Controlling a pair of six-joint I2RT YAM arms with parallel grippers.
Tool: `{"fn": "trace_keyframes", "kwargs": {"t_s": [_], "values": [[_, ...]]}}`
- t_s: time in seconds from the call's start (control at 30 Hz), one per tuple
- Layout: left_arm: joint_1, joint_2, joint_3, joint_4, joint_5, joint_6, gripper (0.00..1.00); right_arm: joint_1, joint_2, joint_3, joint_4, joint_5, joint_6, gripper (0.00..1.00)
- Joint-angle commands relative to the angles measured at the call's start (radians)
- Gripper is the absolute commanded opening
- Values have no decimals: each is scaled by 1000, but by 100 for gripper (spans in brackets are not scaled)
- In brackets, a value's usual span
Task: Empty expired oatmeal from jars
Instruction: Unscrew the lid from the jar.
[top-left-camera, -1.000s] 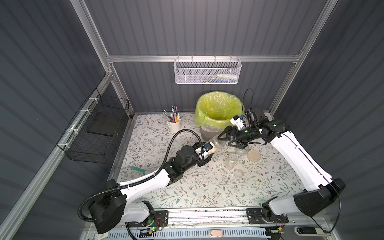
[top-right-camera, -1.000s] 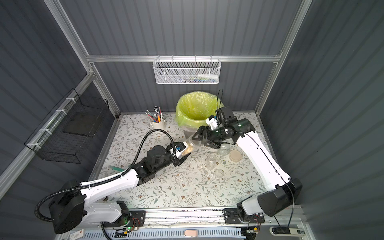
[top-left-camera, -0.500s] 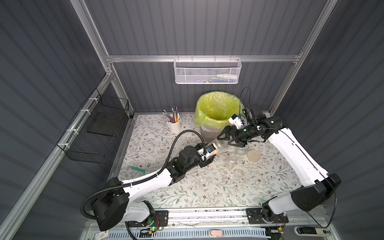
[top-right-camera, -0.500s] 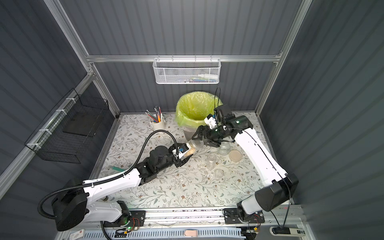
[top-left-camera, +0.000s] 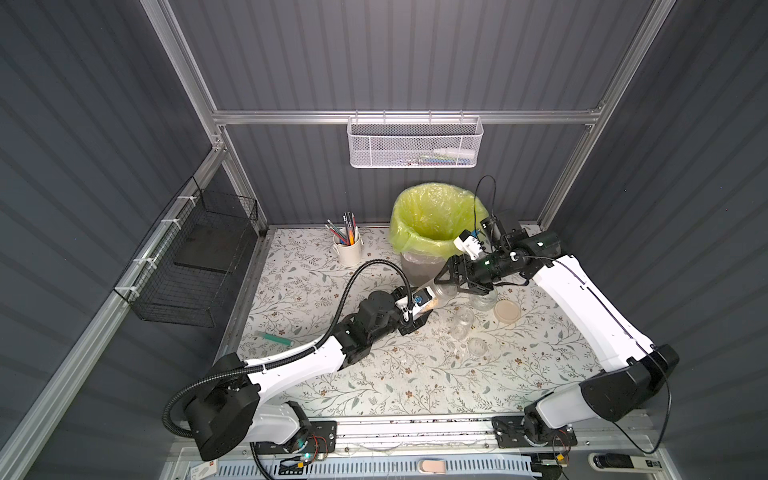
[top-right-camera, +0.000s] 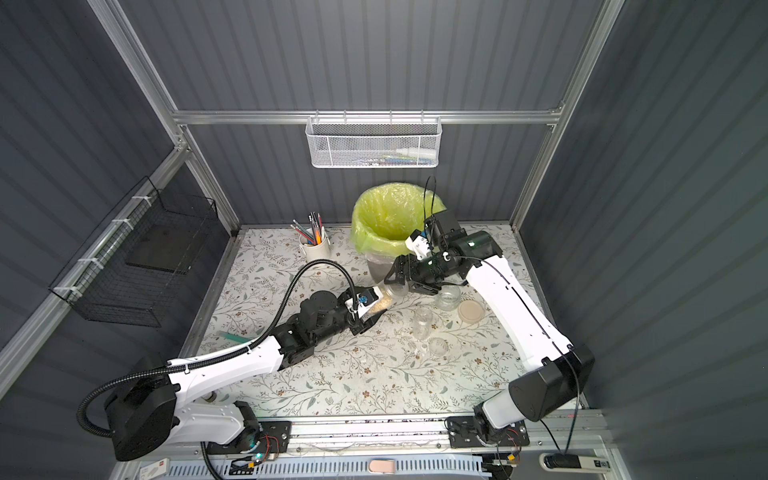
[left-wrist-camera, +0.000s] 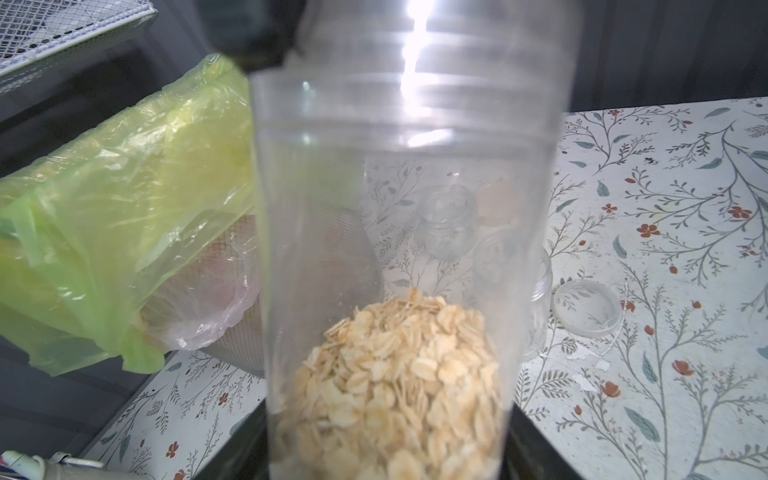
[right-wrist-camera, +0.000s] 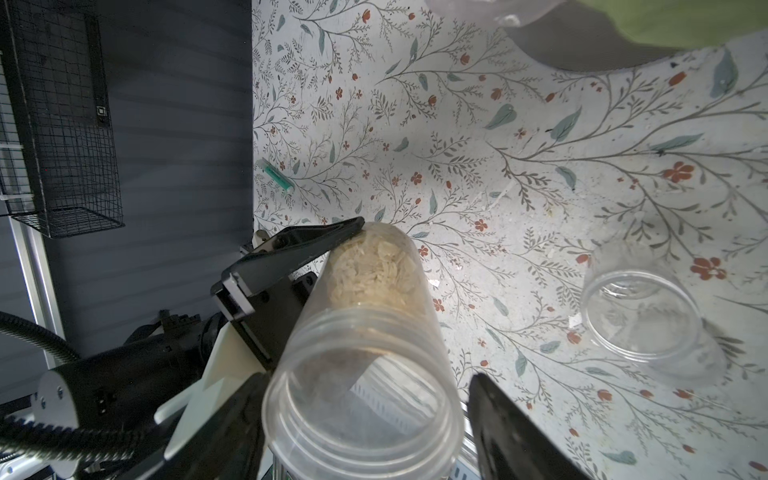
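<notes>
L gripper (top-left-camera: 426, 311) clamps base of tall clear plastic jar (right-wrist-camera: 365, 340) w/ tan oat flakes (left-wrist-camera: 399, 386); long axis runs mouth-first into R gripper (right-wrist-camera: 365, 378), fingers part-open astride rim, gap one side.

The jar (left-wrist-camera: 407, 166) is clear and glossy, with a bright glare streak; glass or plastic, I cannot tell. The oatmeal (left-wrist-camera: 395, 386) in it is dry, matt, flaky. The bin bag (left-wrist-camera: 124, 187) is thin, crinkled, shiny plastic. The counter (right-wrist-camera: 540, 145) is matt, floral-printed. The wall basket (top-left-camera: 415, 143) is white metal mesh.
</notes>
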Motion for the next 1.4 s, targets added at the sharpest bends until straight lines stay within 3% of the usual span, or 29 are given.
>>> {"fn": "trace_keyframes", "kwargs": {"t_s": [0.0, 0.07, 0.17, 0.33, 0.6, 0.8, 0.93, 1.13, 1.37], "values": [[-7, -9, 29, 34, 45, -29, 24, 8, -25, -36, 1, 75, -55, 72], [-7, -11, 46, -8, 89, -44, 24, 9, -56, -63, 34, 92, -71, 71], [-7, -12, 70, -69, 156, -54, 23, 10, -83, -84, 85, 23, -107, 67], [-6, -35, 37, -23, 177, -98, 22, 14, -107, -78, 145, 8, -232, 58], [-6, -77, -9, 49, 194, -151, 21, 19, -215, -224, 304, -176, -644, 64], [-6, -80, 13, 28, 209, -170, 21, 19, -224, -230, 304, -199, -849, 70], [-6, -80, 9, 25, 194, -168, 21, 17, -190, -208, 236, -179, -895, 81], [-4, -73, -2, 26, 152, -159, 19, 14, -234, -270, 333, -134, -879, 96], [-3, -73, -30, 42, 70, -133, 19, -35, -280, -280, 368, -157, -782, 99]]}}
